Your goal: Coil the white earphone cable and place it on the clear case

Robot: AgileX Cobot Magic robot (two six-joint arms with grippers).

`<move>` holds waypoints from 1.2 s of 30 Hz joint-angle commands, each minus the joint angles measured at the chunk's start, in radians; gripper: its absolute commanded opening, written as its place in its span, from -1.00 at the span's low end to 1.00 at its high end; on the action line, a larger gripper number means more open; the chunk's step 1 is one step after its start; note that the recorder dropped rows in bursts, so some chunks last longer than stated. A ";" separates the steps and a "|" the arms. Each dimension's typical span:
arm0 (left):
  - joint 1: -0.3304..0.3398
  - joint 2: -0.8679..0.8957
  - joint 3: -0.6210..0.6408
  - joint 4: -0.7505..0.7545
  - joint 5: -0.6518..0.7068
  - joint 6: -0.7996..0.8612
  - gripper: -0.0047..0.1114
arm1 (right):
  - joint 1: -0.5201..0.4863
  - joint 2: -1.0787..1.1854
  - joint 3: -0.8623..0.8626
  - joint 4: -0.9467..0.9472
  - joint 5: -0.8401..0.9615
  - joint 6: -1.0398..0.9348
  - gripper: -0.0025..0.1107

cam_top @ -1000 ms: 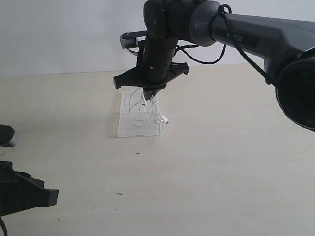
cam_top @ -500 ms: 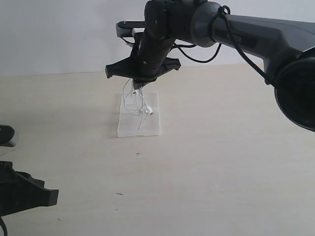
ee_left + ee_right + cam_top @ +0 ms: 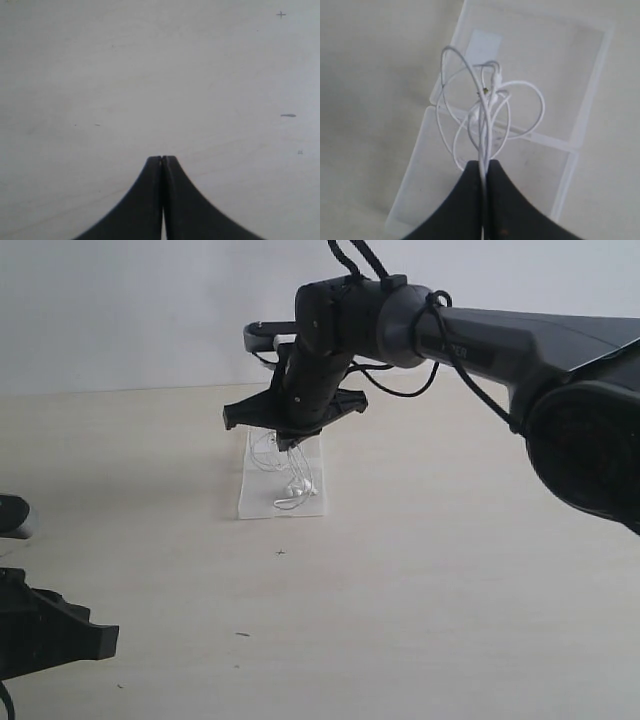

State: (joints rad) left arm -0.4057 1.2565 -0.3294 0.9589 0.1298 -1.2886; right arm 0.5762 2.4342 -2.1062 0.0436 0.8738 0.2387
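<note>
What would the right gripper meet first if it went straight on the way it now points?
Most likely the clear case beneath it. The right gripper, jaws shut on the white earphone cable, points down at the case; only the cable's hanging loops lie between. Depth is unclear.

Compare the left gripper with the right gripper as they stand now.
The right gripper pinches the white earphone cable, whose loops dangle below it; the left gripper holds nothing. The right gripper hangs above the clear case; the left gripper is over bare table. In the exterior view the right gripper reaches past the middle, while the left gripper sits at the lower left edge. Shared: both are black and shut.
</note>
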 commanded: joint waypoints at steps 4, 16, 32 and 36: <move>-0.003 -0.004 0.005 -0.005 0.006 0.001 -0.92 | -0.005 0.029 -0.006 0.008 0.045 -0.003 -0.95; -0.003 -0.004 0.005 -0.009 0.005 0.001 -0.92 | -0.005 0.027 -0.006 0.009 -0.028 -0.003 -0.06; -0.003 -0.004 0.005 -0.009 0.011 0.001 -0.92 | -0.005 -0.072 -0.006 -0.002 0.061 -0.003 0.18; -0.003 -0.004 0.005 -0.009 0.013 0.001 -0.92 | -0.005 -0.084 -0.006 -0.035 0.094 0.001 0.20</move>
State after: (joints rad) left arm -0.4057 1.2565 -0.3294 0.9564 0.1323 -1.2886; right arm 0.5762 2.3684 -2.1062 0.0357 0.9434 0.2387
